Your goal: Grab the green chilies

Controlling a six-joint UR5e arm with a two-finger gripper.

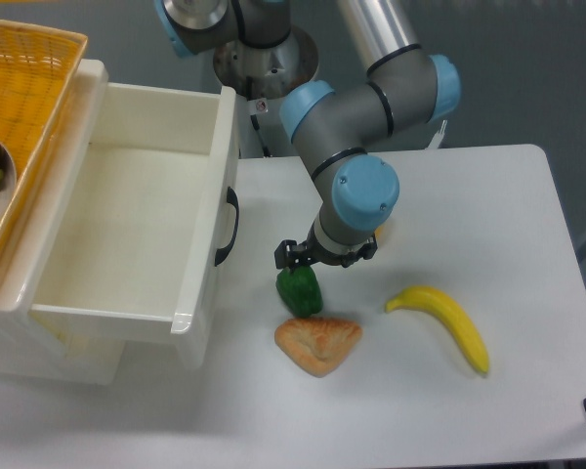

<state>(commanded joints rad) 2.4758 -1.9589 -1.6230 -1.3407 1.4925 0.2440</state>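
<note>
Camera view: the glossy dark-green lobed plastic pepper [299, 291] sits on the white table [488, 205], touching the upper left edge of the tan, triangular pastry-like piece [318, 343]. The black two-finger gripper [295, 262] is directly above the pepper, at its top; the fingers do not clamp it. A yellow plastic banana [445, 321] lies right of the pepper, and an open white plastic drawer [127, 234] stands to its left.

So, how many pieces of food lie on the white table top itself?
3 in plain view: the green pepper under the gripper, the croissant just in front of it, and the banana to the right. The arm may hide something more behind it.
</note>
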